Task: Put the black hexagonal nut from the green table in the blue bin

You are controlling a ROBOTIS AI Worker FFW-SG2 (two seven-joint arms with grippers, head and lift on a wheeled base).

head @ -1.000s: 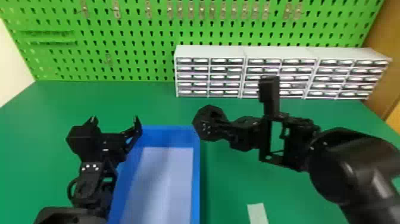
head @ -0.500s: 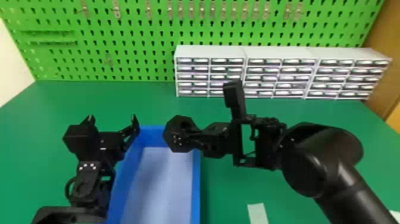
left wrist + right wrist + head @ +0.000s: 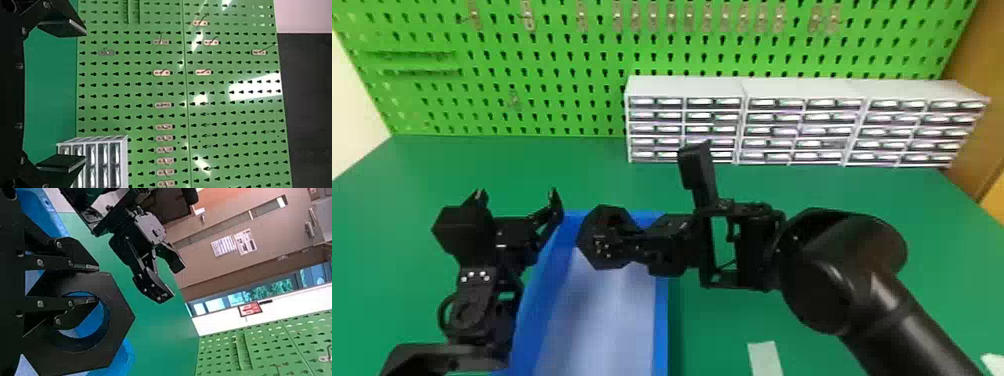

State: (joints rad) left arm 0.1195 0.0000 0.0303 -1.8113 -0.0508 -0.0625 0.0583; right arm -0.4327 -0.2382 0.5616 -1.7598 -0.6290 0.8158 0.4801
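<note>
My right gripper (image 3: pixel 638 245) is over the back part of the blue bin (image 3: pixel 660 320), shut on the black hexagonal nut (image 3: pixel 593 232). In the right wrist view, one finger of the right gripper (image 3: pixel 97 284) goes into the hole of the nut (image 3: pixel 119 319) and the other lies against its outer side, the nut's wall between them. Left of the bin's back end, my left gripper (image 3: pixel 517 202) stands open with nothing between its fingers; in the left wrist view the left gripper (image 3: pixel 84 96) has its fingertips wide apart.
White drawer cabinets (image 3: pixel 682 87) stand at the back of the green table (image 3: pixel 572 165), before a green pegboard (image 3: pixel 547 65). A pale rectangular piece (image 3: pixel 765 357) lies right of the bin. The left arm is close beside the bin's left wall.
My right arm has moved left, carrying the nut from beside the bin's back right corner to over the bin. The left gripper has shifted slightly left and stays open.
</note>
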